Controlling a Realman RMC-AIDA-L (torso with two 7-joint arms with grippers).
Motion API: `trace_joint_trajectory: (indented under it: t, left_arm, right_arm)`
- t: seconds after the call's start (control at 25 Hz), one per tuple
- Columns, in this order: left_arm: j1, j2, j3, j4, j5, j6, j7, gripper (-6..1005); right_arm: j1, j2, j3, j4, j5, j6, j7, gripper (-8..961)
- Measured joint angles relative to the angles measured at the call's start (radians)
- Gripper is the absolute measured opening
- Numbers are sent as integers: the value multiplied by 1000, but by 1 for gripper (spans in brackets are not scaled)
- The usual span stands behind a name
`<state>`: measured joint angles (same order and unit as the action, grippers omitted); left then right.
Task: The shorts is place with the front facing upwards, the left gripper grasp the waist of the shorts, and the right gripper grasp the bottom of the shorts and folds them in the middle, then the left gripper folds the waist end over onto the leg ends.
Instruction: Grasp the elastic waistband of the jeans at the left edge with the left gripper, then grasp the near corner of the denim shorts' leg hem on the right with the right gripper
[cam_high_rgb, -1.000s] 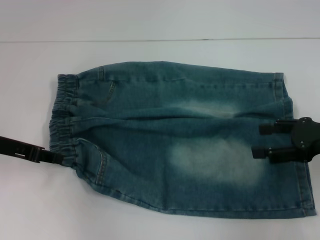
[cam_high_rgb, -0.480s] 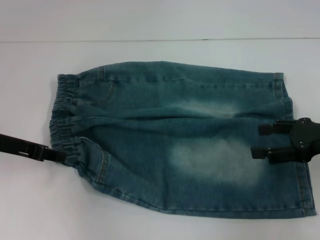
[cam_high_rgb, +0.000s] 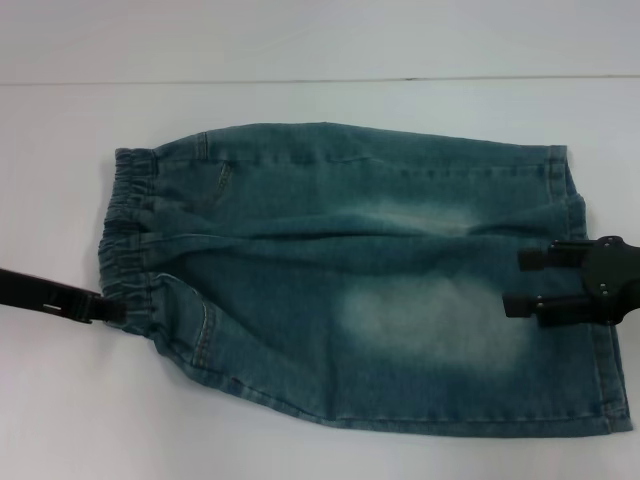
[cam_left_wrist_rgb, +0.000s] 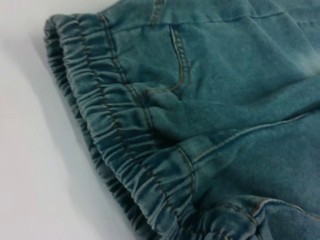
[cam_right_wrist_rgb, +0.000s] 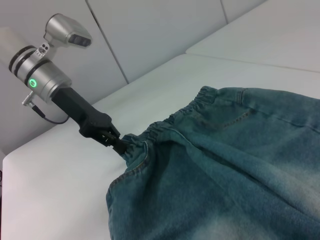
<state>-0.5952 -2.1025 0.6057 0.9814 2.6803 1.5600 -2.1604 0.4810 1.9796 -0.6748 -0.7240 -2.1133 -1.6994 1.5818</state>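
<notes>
The blue denim shorts (cam_high_rgb: 350, 280) lie flat on the white table, the two legs side by side, with the elastic waist (cam_high_rgb: 125, 235) at the left and the leg ends (cam_high_rgb: 590, 300) at the right. My left gripper (cam_high_rgb: 112, 309) reaches in from the left edge and is shut on the near corner of the waist (cam_right_wrist_rgb: 142, 142); the right wrist view shows the left gripper (cam_right_wrist_rgb: 119, 144) pinching the fabric. The left wrist view is filled by the gathered waistband (cam_left_wrist_rgb: 125, 135). My right gripper (cam_high_rgb: 518, 282) hovers over the leg ends, open, fingers pointing toward the waist, holding nothing.
White table (cam_high_rgb: 320, 440) runs all around the shorts, with its far edge (cam_high_rgb: 300, 80) behind them. A pale panelled wall (cam_right_wrist_rgb: 165, 35) stands beyond the table.
The left gripper has shifted very slightly at the waistband, and the waist corner moved a little with it. The right gripper has not moved.
</notes>
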Motion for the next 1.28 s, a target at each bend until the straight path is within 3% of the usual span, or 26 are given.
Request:
trace_joint_trajectory:
  t: [0.08, 0.72, 1.12, 1.28]
  left_arm:
    - [0, 3, 0, 5, -4, 17, 0, 51]
    - [-17, 13, -11, 7, -6, 95, -11, 48]
    - [-39, 23, -13, -2, -30, 132, -41, 48]
    - [-45, 33, -11, -12, -31, 137, -50, 48]
  right_arm:
    - [0, -1, 0, 0, 1, 0, 0, 914]
    - [33, -8, 0, -1, 6, -10, 16, 915]
    - [80, -57, -21, -21, -2, -49, 112, 915]
    - [98, -65, -23, -66, -52, -74, 159, 914]
